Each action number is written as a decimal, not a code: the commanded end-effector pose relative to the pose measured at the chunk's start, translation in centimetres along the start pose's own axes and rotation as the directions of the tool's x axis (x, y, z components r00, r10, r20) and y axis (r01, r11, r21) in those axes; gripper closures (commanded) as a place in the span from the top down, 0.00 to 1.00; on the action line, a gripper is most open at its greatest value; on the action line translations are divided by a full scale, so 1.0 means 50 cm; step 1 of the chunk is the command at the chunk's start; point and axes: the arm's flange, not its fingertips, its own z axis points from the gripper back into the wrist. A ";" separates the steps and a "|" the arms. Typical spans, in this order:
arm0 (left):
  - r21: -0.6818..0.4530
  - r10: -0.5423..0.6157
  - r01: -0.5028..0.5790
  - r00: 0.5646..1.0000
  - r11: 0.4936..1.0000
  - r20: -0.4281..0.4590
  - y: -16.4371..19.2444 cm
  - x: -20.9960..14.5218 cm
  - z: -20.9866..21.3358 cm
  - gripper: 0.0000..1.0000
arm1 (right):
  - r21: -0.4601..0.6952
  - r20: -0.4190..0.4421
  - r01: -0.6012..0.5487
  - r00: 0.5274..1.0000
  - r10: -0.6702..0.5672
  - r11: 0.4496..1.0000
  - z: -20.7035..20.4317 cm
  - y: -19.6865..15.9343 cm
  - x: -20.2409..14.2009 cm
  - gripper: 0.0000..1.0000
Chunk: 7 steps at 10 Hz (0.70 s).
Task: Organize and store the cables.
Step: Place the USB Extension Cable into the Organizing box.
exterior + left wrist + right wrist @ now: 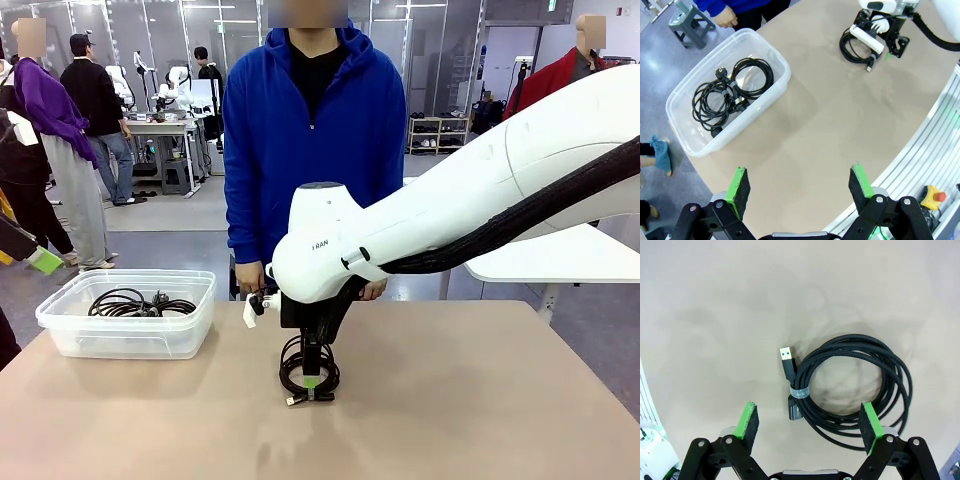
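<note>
A coiled black cable with a blue-tipped USB plug lies flat on the tan table. My right gripper is open just above it, its green pads on either side of the coil's near part. From the front, this gripper points straight down onto the same cable at mid-table. More coiled black cables lie in the clear plastic bin. My left gripper hangs open and holds nothing, high above the table's edge near the bin.
The bin stands at the table's left side. A person in a blue hoodie stands at the far edge, hands low by the table. My right arm spans the right half of the table.
</note>
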 end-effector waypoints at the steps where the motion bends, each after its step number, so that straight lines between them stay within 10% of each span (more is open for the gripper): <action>1: 0.008 0.007 -0.006 1.000 1.000 -0.016 -0.003 0.004 0.004 1.00 | -0.035 0.007 -0.013 1.000 0.013 0.999 0.049 0.030 -0.022 1.00; 7: 0.008 0.007 -0.006 1.000 1.000 -0.016 -0.003 0.004 0.004 1.00 | -0.135 0.036 0.006 0.999 -0.001 0.991 0.211 0.055 -0.112 1.00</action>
